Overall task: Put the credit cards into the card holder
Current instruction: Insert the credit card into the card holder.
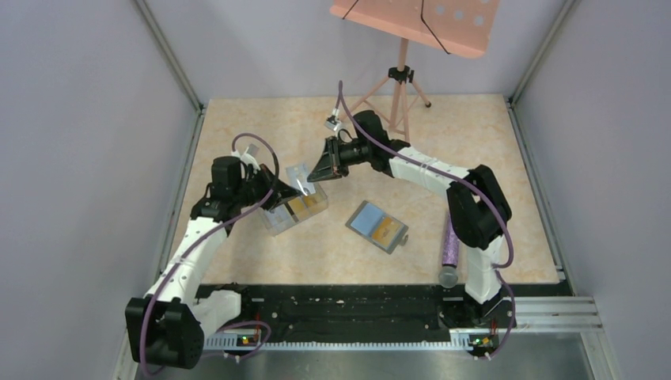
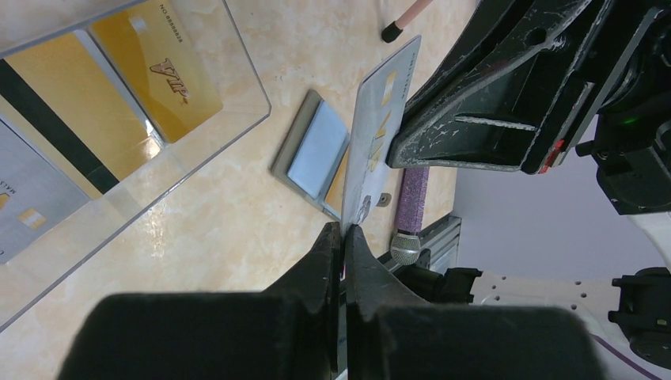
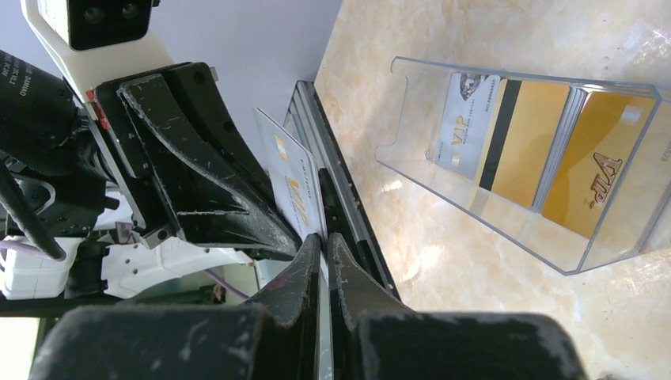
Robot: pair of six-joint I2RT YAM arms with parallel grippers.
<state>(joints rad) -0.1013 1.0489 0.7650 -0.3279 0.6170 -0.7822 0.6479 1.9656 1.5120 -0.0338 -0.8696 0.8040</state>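
The left gripper (image 2: 342,237) is seen clenched, its jaws pressed tight on the lower edge of a whitish card (image 2: 380,127). The right gripper (image 3: 323,241) is likewise clamped shut on the same card, at the opposite edge. The card is thus held between both grippers, on edge and off the table (image 1: 490,158). Gold lettering is seen on its face. In the top view the card is placed just above the back part of the clear box (image 1: 273,220), with the left gripper at the box's left side and the right gripper at its far right side.

Inside the clear box more credit cards are stored, lying flat, side by side: orange cards (image 3: 546,150), one with a black stripe, and a pale card (image 3: 459,127) at one end.

The card holder (image 2: 291,150) is laid open and flat on the table, to the right of the clear box, near it but not touching. A pale blue card (image 2: 319,150) and an orange card (image 2: 339,178) are seen in its pockets.

A purple-handled object (image 1: 449,245) with a grey round end is laid further right of the clear box, beyond the holder. A pink music stand (image 1: 415,24) on a tripod is placed well behind the clear box, at the table's far edge.
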